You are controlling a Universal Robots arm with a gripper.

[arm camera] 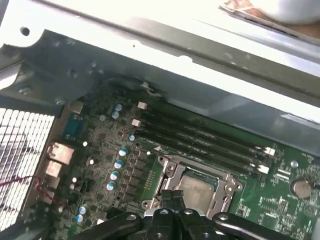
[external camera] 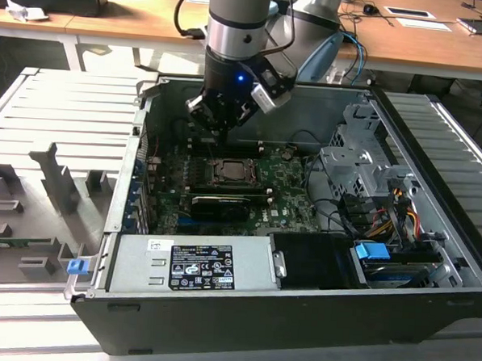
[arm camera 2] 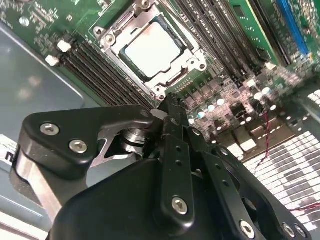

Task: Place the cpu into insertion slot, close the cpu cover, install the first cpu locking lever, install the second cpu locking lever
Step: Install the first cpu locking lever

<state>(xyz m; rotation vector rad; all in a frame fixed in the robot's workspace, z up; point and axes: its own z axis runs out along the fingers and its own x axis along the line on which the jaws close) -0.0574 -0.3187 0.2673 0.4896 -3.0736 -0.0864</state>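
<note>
Asking first, tech A: where's the gripper [external camera: 221, 124]?

Tech B: Upper middle of the exterior view. It hangs inside the open PC case [external camera: 314, 330], over the green board [external camera: 292, 206], just above the insertion slot [external camera: 237, 172] in the frame. Looks clear of the board.

Tech A: Fingers [arm camera: 166, 200]?

Tech B: Pressed together tip to tip in both wrist views, nothing btwn them.

Tech A: And the cpu [arm camera 2: 150, 47]?

Tech B: Seated in the slot, approx. centre of the exterior view. Its pale metal top shows thru the square window of the cpu cover [arm camera 2: 174, 71], which lies flat around it.

Tech A: Levers?

Tech B: Can't tell whether they're latched.

Tech A: What's nearby?

Tech B: Long black memory slots [arm camera: 200, 137] run beside the socket, btwn it and the case's far wall. PSU [external camera: 192, 263] w/ a label sits lower centre-left of the exterior view, and the drive cage [external camera: 363, 167] is at centre right.
</note>
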